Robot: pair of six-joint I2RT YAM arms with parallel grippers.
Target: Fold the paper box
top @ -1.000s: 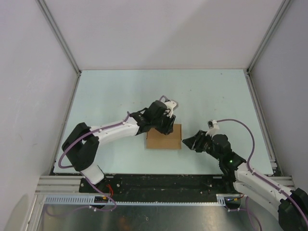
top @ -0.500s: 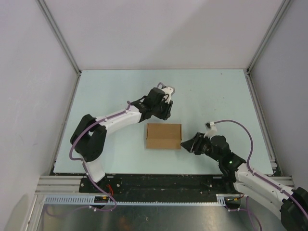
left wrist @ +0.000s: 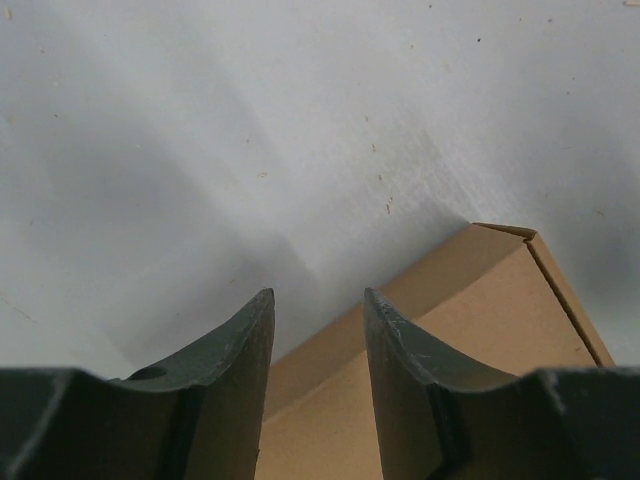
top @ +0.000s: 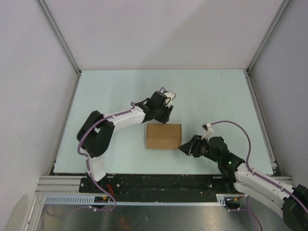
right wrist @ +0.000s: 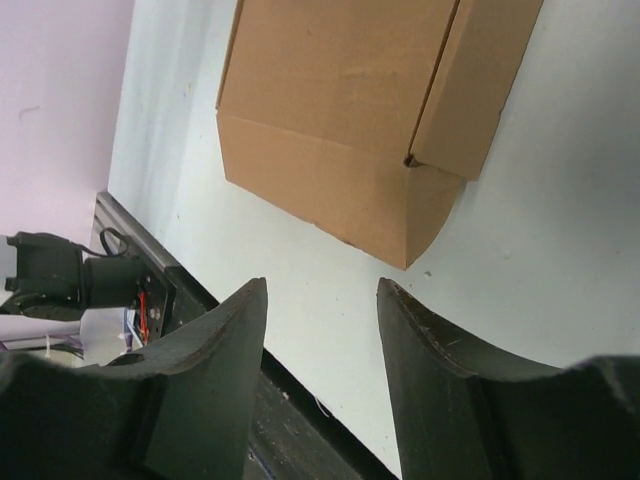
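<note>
The box (top: 163,136) lay flat just below the middle of the overhead frame, closed up into a small oblong carton on the table (top: 216,96). In the right wrist view its side flap (right wrist: 478,80) sat against the body with a small gap at the corner. The left claw (top: 161,118) hovered at the box's upper edge, jaws apart with nothing between them, and the box's corner showed at lower right in its own camera. The right claw (top: 185,146) stood just off the box's lower right corner, also parted and empty. Neither touched the cardboard. The folding looked nearly finished. Any next move would probably call for pressing that flap snug without sliding the light carton.
</note>
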